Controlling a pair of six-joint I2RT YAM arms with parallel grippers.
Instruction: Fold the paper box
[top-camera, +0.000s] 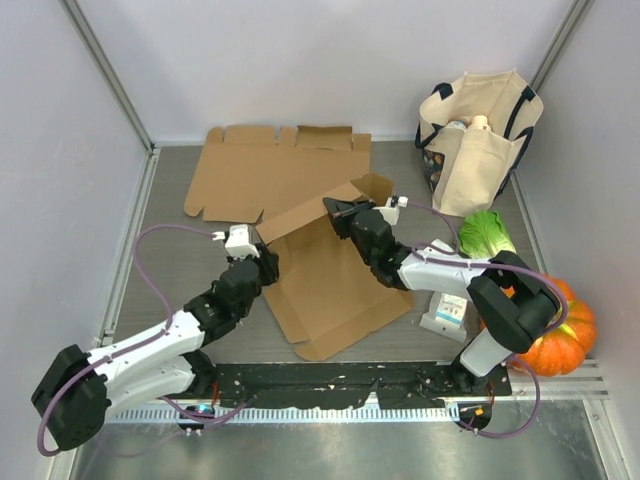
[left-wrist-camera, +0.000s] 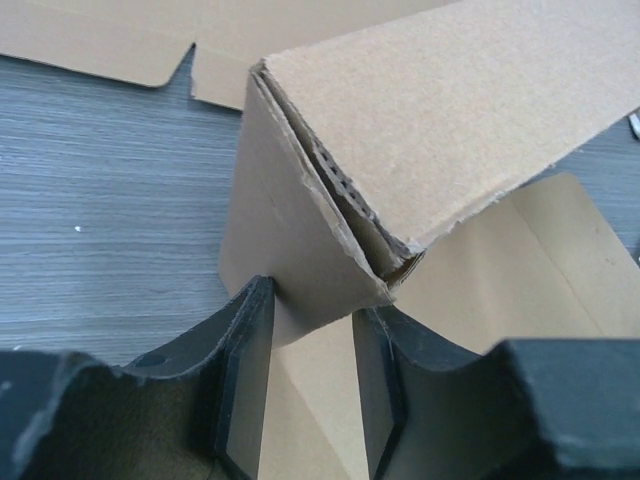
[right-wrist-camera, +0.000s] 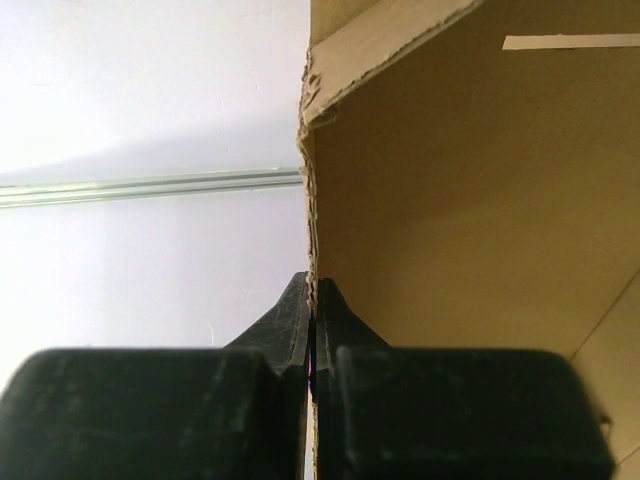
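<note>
The left gripper (left-wrist-camera: 315, 325) sets its two dark fingers apart on either side of the raised corner flap of the paper box (left-wrist-camera: 450, 110), and the left finger touches the flap. Beyond the paper box, a flat cardboard sheet (left-wrist-camera: 90, 40) lies on the grey desk (left-wrist-camera: 100, 220).

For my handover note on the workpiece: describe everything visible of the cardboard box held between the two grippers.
The cardboard box is a brown corrugated blank, half folded, in the middle of the grey table. Its base lies flat, and one long wall stands raised with rough fluted edges showing. The right gripper is shut on that wall's edge. At the wall's left end, a folded end flap sits between the open fingers of the left gripper.
</note>
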